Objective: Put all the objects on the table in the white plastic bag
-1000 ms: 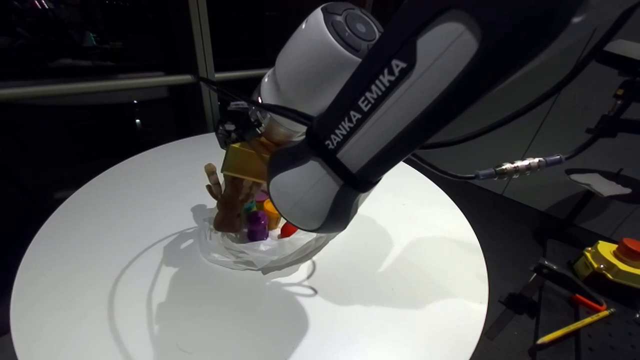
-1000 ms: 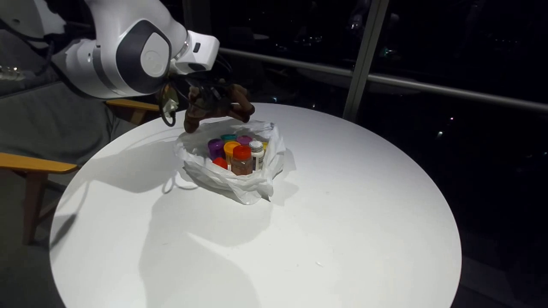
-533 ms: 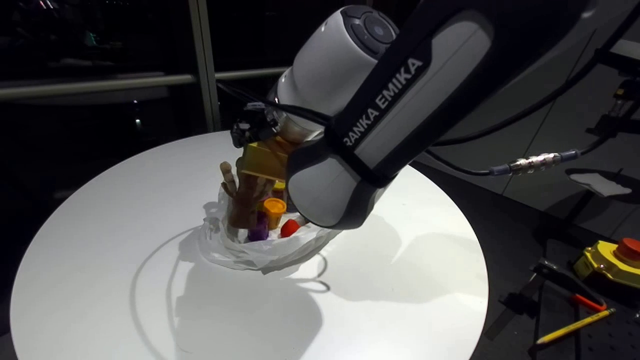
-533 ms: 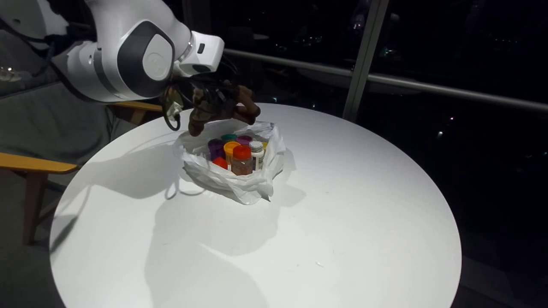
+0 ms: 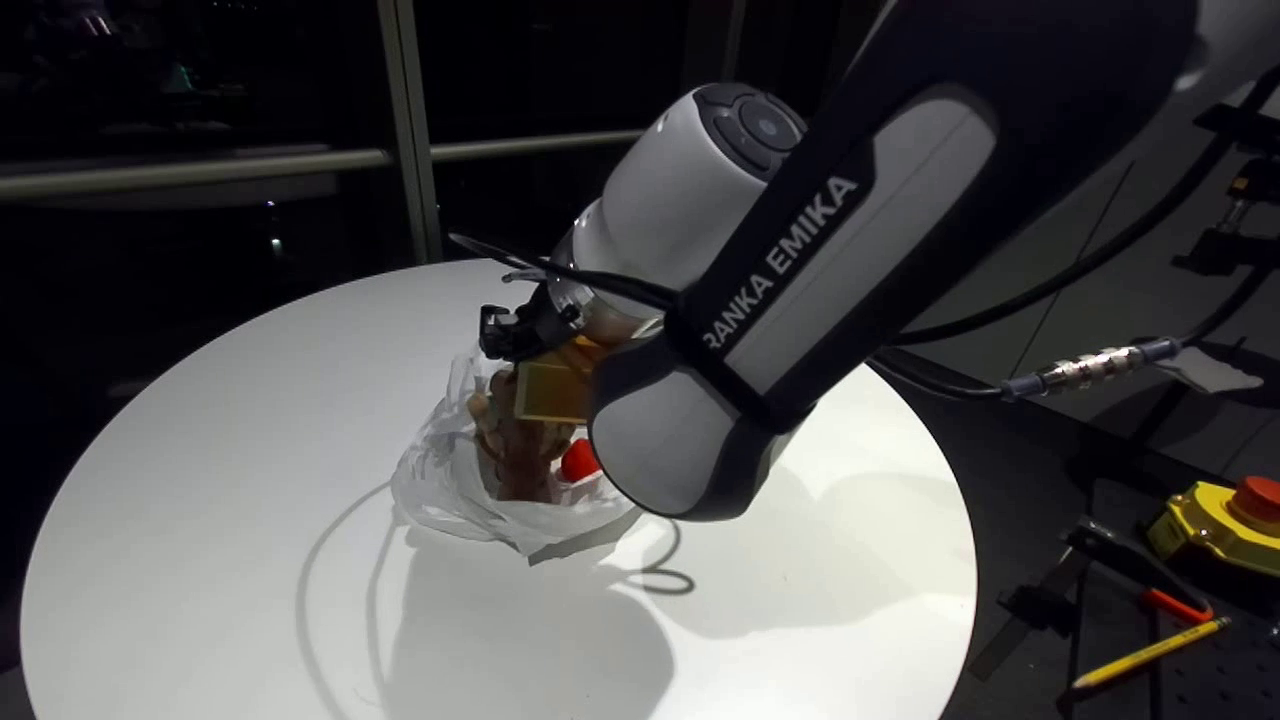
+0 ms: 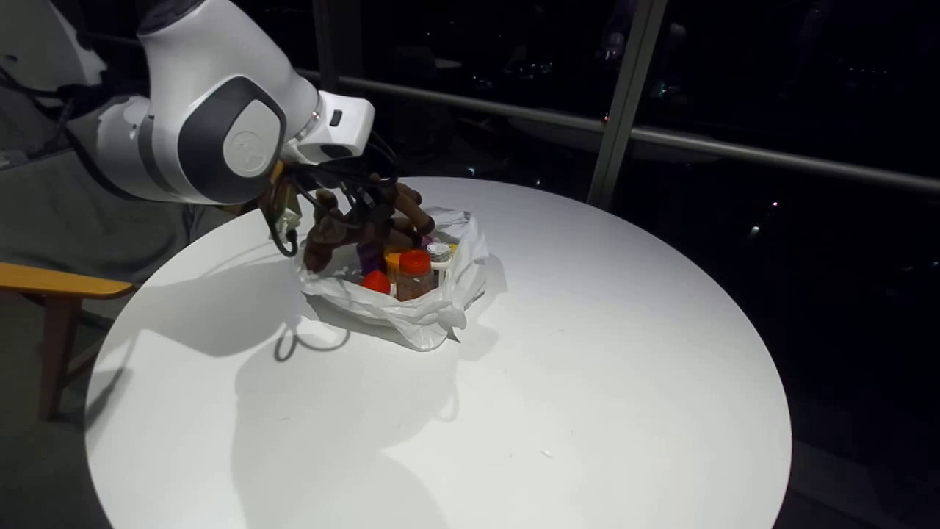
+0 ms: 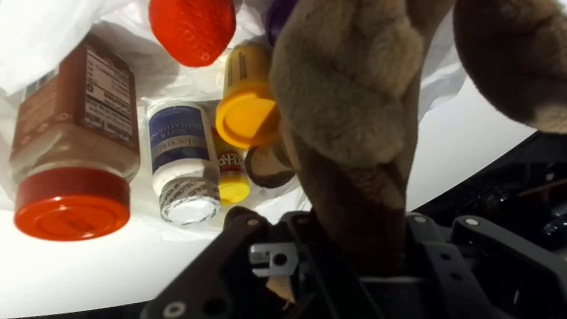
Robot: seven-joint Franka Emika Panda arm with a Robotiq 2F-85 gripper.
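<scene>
Closed with the gripper (image 7: 361, 223) on the brown plush toy (image 7: 350, 97), parted only by the thickness of plush, pressing from 2 sides. Held low in the mouth of the white plastic bag (image 6: 411, 321), near the orange cup (image 7: 248, 116); touching or not, hard to tell. Probably close to release. First tuck the limb (image 6: 317, 253) at the bag's rim well inside, sparing the white bottle (image 7: 181, 146) and red-capped jar (image 7: 75, 150) any knock. Then spread the jaws gently and lift straight up, to avoid dragging thin plastic across the table (image 6: 624, 382).
</scene>
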